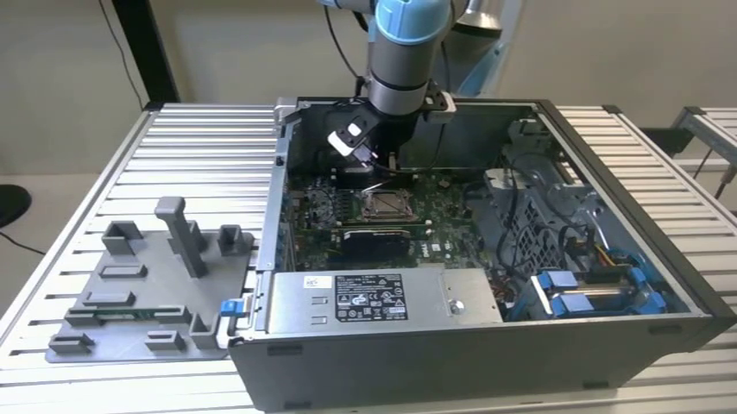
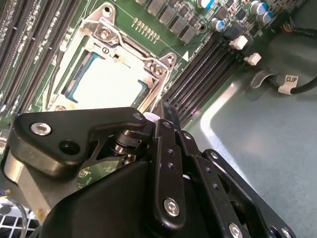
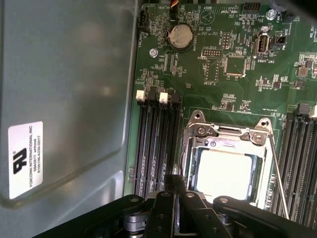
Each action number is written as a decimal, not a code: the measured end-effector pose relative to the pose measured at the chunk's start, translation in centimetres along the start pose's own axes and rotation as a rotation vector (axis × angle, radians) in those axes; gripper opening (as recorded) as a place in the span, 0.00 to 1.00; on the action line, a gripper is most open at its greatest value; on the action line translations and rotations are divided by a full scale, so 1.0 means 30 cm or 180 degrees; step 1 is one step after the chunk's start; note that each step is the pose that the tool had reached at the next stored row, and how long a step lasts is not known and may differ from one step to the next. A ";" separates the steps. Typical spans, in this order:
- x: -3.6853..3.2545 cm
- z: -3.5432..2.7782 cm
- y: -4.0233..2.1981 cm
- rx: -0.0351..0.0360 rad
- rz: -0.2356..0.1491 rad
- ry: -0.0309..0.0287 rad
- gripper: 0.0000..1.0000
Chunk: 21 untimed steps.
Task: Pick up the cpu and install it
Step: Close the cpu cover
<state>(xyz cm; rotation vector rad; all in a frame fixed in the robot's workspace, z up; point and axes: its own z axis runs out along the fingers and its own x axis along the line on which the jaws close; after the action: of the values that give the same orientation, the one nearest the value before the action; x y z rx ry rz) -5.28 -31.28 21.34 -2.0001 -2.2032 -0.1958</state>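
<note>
The cpu (image 3: 225, 173) lies flat in the motherboard socket, its silvery-white top showing inside the metal socket frame (image 3: 198, 131). In the second wrist view the cpu (image 2: 106, 84) sits just beyond my black fingers. My gripper (image 3: 175, 186) hovers beside the socket with its fingers together and nothing between them; the second wrist view has the gripper (image 2: 166, 116) at the socket's edge. From outside, the gripper (image 1: 384, 171) hangs inside the open computer case, a little above and behind the socket (image 1: 382, 204).
Memory slots (image 3: 156, 144) flank the socket. A silver power-supply box (image 1: 381, 297) fills the case front, and blue drive brackets (image 1: 588, 289) sit at the exterior view's right. A grey plastic tray (image 1: 150, 285) stands on the slatted table at the exterior view's left. A cable (image 2: 292, 87) lies on the case floor.
</note>
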 end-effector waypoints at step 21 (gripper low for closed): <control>0.004 0.011 0.045 0.0000 0.0001 -0.0007 0.00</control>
<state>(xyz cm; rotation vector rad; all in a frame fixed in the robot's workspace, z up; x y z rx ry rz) -3.97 -30.95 21.02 -2.0014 -2.2042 -0.1935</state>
